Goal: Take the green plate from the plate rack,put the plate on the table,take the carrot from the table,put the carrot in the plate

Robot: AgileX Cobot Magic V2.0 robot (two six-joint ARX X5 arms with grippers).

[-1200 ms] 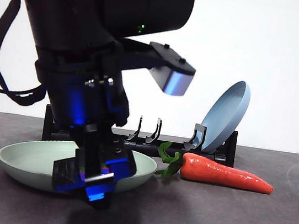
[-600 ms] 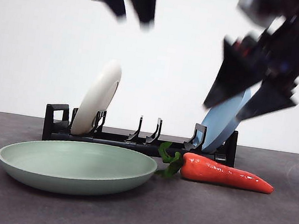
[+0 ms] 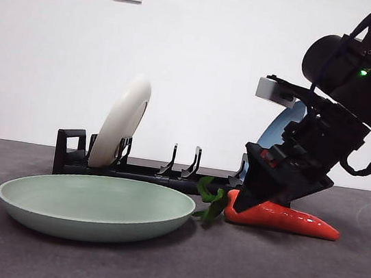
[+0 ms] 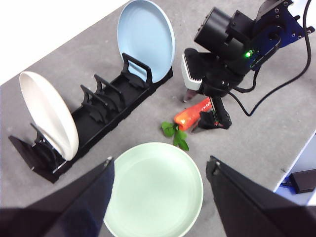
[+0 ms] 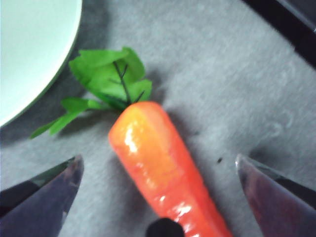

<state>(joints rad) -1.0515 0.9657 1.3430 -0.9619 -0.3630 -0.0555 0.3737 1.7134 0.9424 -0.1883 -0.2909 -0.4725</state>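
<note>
**Operator:** From the front, I had the right gripper (image 3: 264, 191) low at the carrot's (image 3: 298, 222) thick end; the green plate (image 3: 96, 206) lay flat on the table (image 3: 166, 274), ready to receive it.

**Observer:** And the left wrist?

**Operator:** The left gripper (image 4: 160, 173) hung high, jaws apart and empty, over the plate (image 4: 153, 190), leaving room. The plate rack (image 4: 98, 113) held two others.

**Observer:** Right wrist?

**Operator:** Jaws spread wide on either side of the carrot (image 5: 163, 168), not touching it. Its leaves (image 5: 101, 81) lay just beside the plate's rim (image 5: 59, 69).

Bright even light, soft shadows; the carrot (image 5: 163, 168) shows glare and seems slightly blurred close up.
</note>
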